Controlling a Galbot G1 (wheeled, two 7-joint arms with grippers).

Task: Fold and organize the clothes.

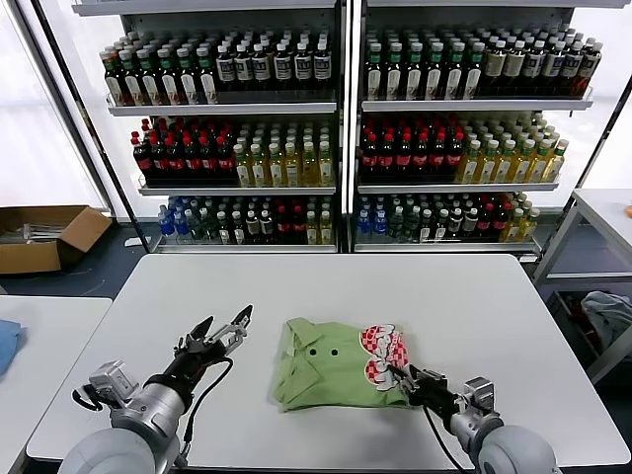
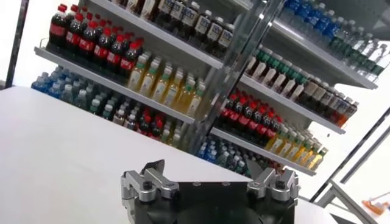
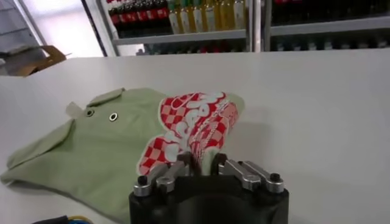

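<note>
I am seeing the light green T-shirt [image 1: 336, 363] lying folded into a compact bundle on the white desk [image 1: 474, 296], near the front edge and a little right of centre. Its red-and-white checkered print [image 1: 383, 357] is facing up on the bundle's right part.

My right pincer [image 1: 407, 379] is sitting at about four o'clock from the shirt, low over the desk, its tips touching the fabric edge just below the print. In the right wrist view the fingers [image 3: 173, 170] are opening around a raised fold of printed cloth, so I am reading it as letting go of the shirt.

My left pincer [image 1: 225, 329] is hovering at about nine o'clock from the shirt, just beside it but not touching, with its fingers [image 2: 151, 178] spread apart and nothing between them.

Behind the desk, shelves of bottled drinks [image 1: 296, 148] are filling the background.
</note>
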